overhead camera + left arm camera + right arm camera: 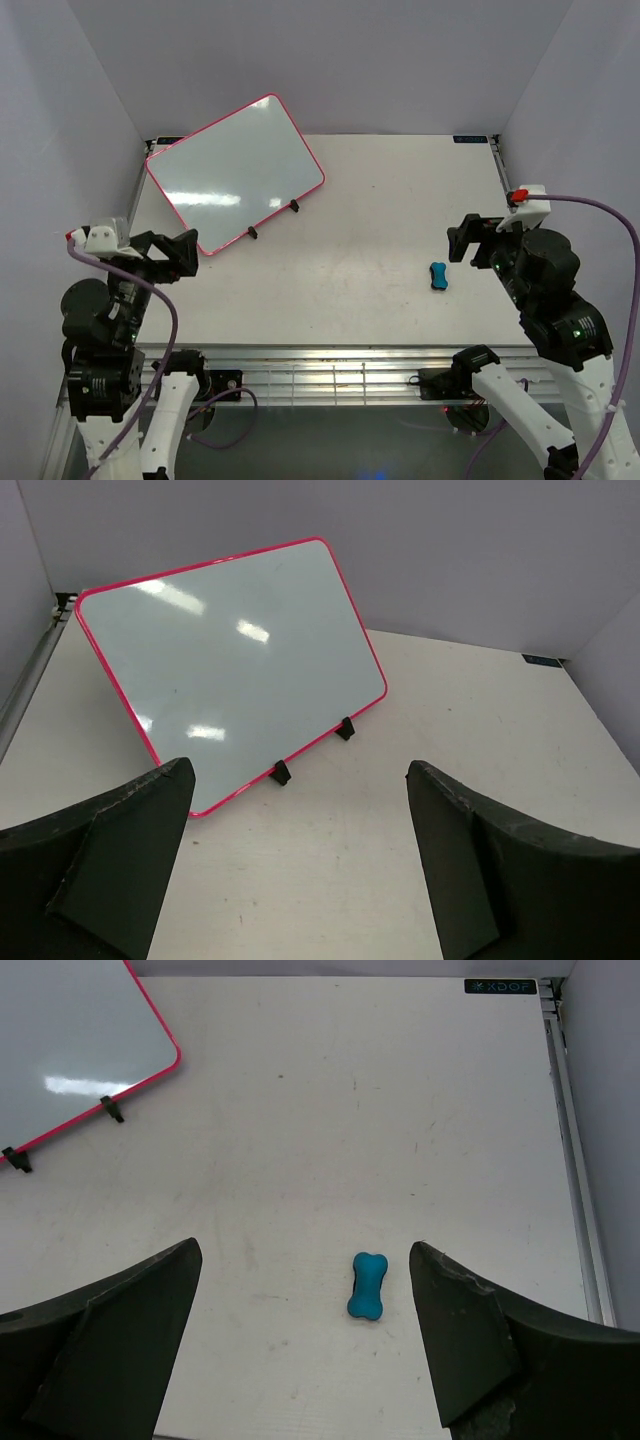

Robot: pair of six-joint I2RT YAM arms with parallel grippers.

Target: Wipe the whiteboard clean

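The whiteboard (236,170), white with a pink-red frame, stands tilted on two small black feet at the table's back left. Its face shows no writing, only light glare. It also shows in the left wrist view (230,660) and, in part, in the right wrist view (70,1040). The small blue bone-shaped eraser (438,275) lies flat on the table at the right, and shows between the right fingers in the right wrist view (368,1285). My left gripper (180,250) is open and empty, just in front of the board's lower left corner. My right gripper (460,243) is open and empty, close to the eraser.
The white table (360,230) has a metal rail along its right edge (575,1160) and grey walls around three sides. A dark label (470,140) sits at the back right corner.
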